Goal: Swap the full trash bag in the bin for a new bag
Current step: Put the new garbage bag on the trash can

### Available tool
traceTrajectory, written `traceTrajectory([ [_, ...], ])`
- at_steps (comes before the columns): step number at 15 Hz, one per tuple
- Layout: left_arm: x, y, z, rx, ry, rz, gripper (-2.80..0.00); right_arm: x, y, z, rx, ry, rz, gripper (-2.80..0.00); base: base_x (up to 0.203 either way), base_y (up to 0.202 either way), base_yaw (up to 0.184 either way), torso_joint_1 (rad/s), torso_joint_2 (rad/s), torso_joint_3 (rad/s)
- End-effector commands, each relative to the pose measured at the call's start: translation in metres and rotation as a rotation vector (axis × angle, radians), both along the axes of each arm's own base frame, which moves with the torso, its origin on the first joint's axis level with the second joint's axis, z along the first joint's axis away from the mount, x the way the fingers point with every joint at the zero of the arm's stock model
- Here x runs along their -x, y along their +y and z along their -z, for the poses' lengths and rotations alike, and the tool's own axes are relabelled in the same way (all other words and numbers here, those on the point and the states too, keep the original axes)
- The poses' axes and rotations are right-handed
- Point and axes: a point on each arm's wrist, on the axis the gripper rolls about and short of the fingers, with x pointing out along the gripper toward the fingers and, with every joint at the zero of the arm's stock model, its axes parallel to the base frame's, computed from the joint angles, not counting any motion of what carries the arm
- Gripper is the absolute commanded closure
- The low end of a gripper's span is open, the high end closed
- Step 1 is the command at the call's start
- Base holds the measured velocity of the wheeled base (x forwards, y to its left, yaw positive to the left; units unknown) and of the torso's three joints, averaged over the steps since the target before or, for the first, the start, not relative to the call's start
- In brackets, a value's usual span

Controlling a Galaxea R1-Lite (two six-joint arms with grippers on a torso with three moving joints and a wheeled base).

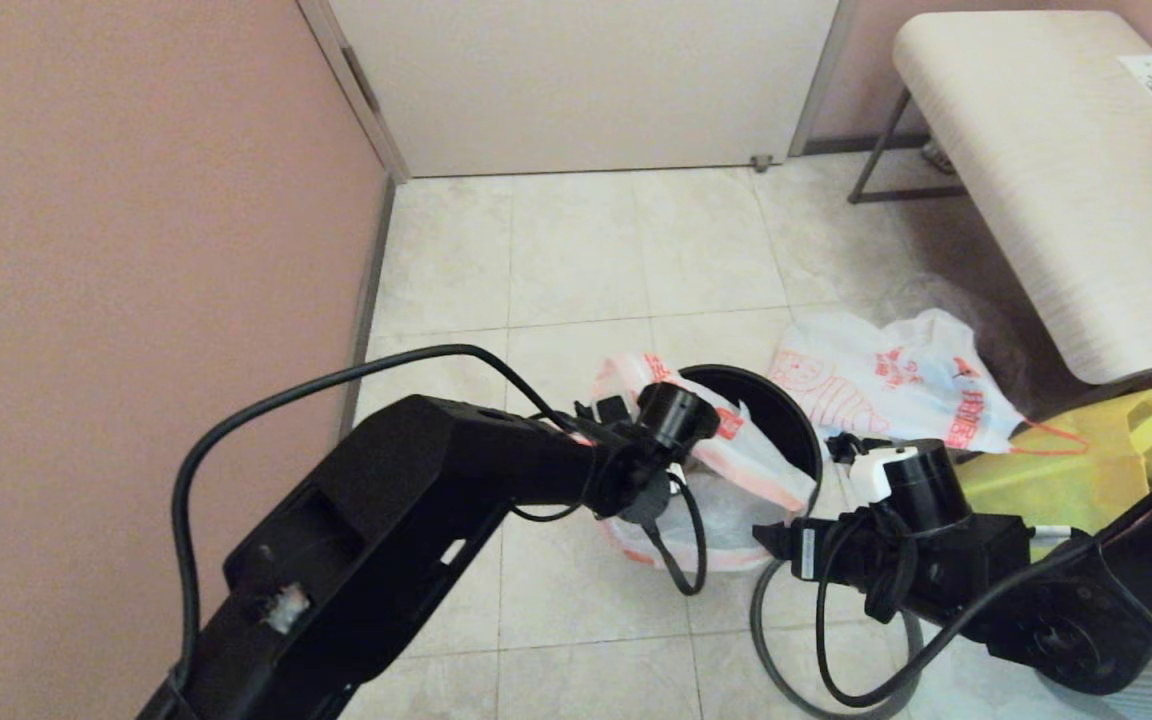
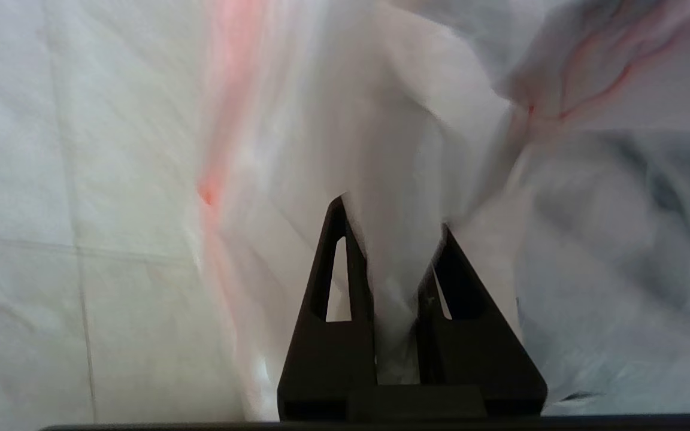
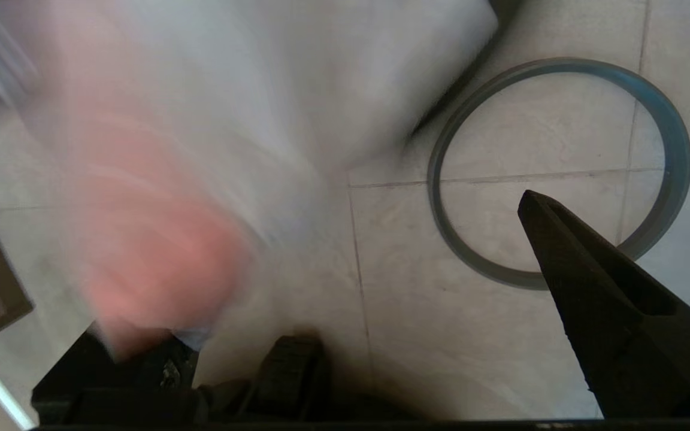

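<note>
The black bin (image 1: 788,405) stands on the tiled floor with a white, red-printed bag (image 1: 746,475) draped over its near side. My left gripper (image 2: 390,239) is at the bin's near-left edge, shut on a fold of that bag (image 2: 393,179). The bin's grey hoop (image 3: 560,173) lies loose on the floor near the bin; in the head view the hoop (image 1: 758,625) shows under my right arm. My right gripper (image 3: 411,269) hovers open over the floor beside the hoop, with the bag (image 3: 201,149) hanging over one finger.
A second white bag with red print (image 1: 886,385) lies on the floor right of the bin. A yellow shopping bag (image 1: 1126,460) sits nearer and to the right of it, by the near end of a pale bench (image 1: 1036,170). A pink wall (image 1: 136,250) runs along the left.
</note>
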Motion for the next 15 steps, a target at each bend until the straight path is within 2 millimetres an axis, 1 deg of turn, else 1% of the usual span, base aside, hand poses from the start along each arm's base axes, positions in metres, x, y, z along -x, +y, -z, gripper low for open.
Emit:
traceTrajectory([
  [1,-0.003,0.012,-0.014,0.013,-0.016,-0.032,0.00,0.004,0.002,-0.007,-0.017,-0.018,-0.018,-2.80,0.000,0.000,0.000,0.000,0.00,0.000],
  [4,-0.009,0.042,-0.012,-0.016,0.004,-0.112,0.00,0.002,0.013,-0.013,-0.090,-0.083,-0.093,-2.80,0.000,0.000,0.000,0.000,0.00,0.000],
  [6,-0.015,0.070,-0.010,-0.010,0.012,-0.185,0.00,0.001,0.029,-0.012,-0.111,-0.120,-0.147,-2.80,0.000,0.000,0.000,0.000,0.00,0.000],
  [7,-0.018,0.084,-0.014,0.002,0.003,-0.214,0.00,0.001,0.035,-0.011,-0.104,-0.124,-0.169,-2.80,0.000,0.000,0.000,0.000,0.00,0.000],
  [8,-0.021,0.097,-0.015,0.010,-0.004,-0.241,0.00,0.004,0.047,-0.005,-0.076,-0.119,-0.217,-2.80,0.000,0.000,0.000,0.000,0.00,0.000],
  [9,-0.020,0.104,-0.014,0.011,-0.004,-0.253,0.00,0.005,0.056,0.000,-0.027,-0.126,-0.269,-2.80,0.000,0.000,0.000,0.000,0.00,0.000],
  [11,-0.016,0.107,-0.014,0.017,-0.008,-0.253,0.00,0.002,0.069,0.000,0.001,-0.152,-0.309,-2.80,0.000,0.000,0.000,0.000,0.00,0.000],
  [14,-0.016,0.109,-0.006,0.024,-0.003,-0.252,0.00,-0.008,0.081,-0.014,-0.008,-0.180,-0.319,-2.80,0.000,0.000,0.000,0.000,0.00,0.000],
  [15,-0.016,0.108,-0.007,0.041,-0.011,-0.243,0.00,-0.013,0.085,-0.018,-0.006,-0.190,-0.308,-2.80,0.000,0.000,0.000,0.000,0.00,0.000],
])
